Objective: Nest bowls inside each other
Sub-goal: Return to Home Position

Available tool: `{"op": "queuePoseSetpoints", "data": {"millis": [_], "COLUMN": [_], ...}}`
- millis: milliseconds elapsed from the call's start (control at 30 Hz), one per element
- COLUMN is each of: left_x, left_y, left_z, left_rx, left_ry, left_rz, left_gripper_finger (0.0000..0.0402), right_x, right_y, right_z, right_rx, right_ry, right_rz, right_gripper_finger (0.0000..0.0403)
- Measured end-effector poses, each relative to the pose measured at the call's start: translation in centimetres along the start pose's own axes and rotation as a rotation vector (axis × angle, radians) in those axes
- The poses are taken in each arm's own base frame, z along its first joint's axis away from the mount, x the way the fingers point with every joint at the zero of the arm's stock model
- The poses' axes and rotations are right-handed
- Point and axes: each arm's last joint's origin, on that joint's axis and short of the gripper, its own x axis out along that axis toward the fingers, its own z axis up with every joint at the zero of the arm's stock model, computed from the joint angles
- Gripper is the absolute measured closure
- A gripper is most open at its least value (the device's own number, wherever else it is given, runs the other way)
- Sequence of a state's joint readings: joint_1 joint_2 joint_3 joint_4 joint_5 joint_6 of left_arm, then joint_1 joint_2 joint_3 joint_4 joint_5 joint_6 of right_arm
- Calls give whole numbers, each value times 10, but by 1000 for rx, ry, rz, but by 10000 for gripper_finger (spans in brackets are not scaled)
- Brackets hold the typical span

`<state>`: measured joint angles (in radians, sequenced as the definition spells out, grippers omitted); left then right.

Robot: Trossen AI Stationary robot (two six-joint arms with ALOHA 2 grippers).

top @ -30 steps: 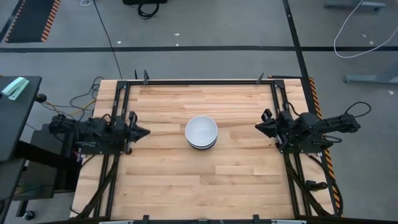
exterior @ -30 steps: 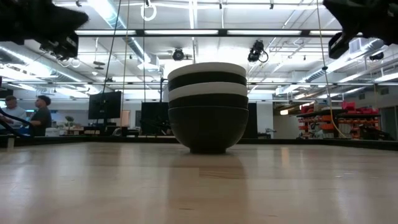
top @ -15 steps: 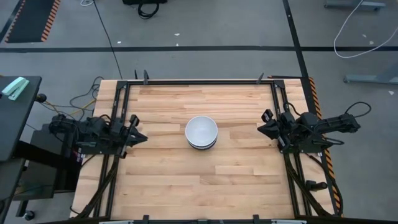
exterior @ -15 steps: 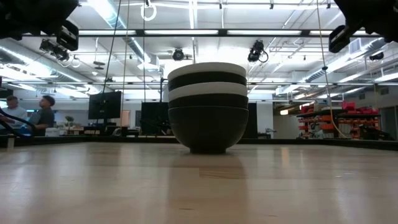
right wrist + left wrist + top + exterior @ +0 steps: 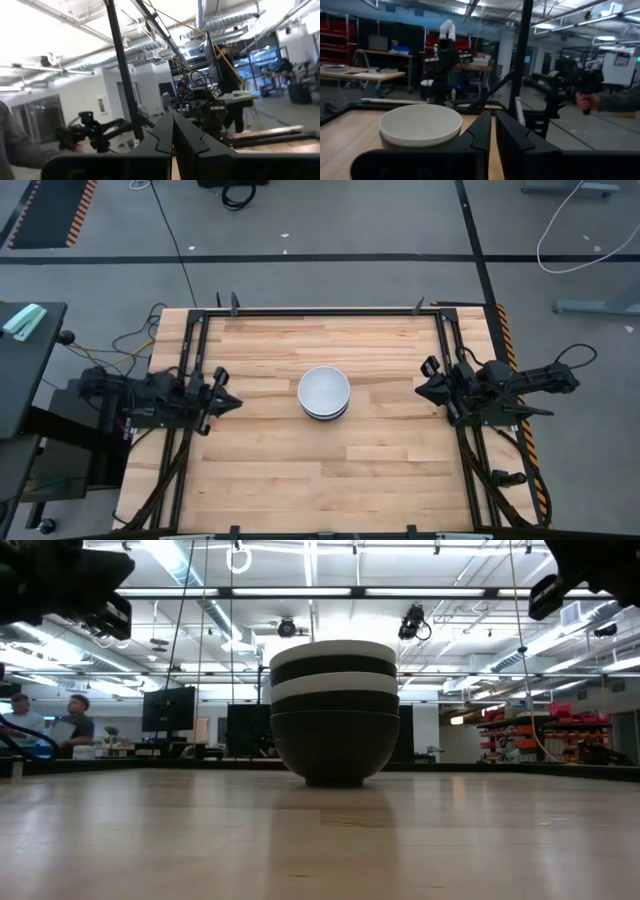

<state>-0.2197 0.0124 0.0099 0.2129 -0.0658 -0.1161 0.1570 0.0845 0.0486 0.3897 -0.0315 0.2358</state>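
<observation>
The bowls [image 5: 324,393] sit nested in one stack at the centre of the tabletop [image 5: 300,470]. A white one is on top, with black and white rims banded beneath it. The left gripper [image 5: 230,402] hangs at the 9 o'clock edge, clenched on nothing. The right gripper [image 5: 421,388] hangs at the 3 o'clock edge, likewise closed and empty. Both are well apart from the stack.

Wooden table [image 5: 300,480] on grey floor [image 5: 350,230], with striped mat [image 5: 45,215] at 11 o'clock, black cable [image 5: 237,193] at 12, white cable [image 5: 543,242] at 2.
</observation>
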Motion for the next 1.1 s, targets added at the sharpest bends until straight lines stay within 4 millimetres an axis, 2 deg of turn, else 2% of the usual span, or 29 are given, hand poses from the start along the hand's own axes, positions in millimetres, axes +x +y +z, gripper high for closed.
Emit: {"op": "queuePoseSetpoints", "data": {"millis": [133,400,633,867,1100], "left_x": [0,-1,-2,-4,-4], "left_y": [5,17,24,27,27], "left_z": [-2,-6,-8,-13,-14], "left_rx": [19,33,61,66,66], "left_ry": [17,61,92,149,158], "left_rz": [48,174,247,274,273], "left_gripper_finger": [362,369,372,361,368], "right_x": [0,-2,-4,-6,-8], "right_y": [-1,-16,-24,-30,-31], "right_z": [0,-8,-9,-14,-18], "right_rx": [-67,-28,-109,-132,-119], "right_ry": [-1,86,109,174,220], "right_rz": [-18,-166,-239,-293,-312], "right_gripper_finger": [389,389,389,389,389]}}
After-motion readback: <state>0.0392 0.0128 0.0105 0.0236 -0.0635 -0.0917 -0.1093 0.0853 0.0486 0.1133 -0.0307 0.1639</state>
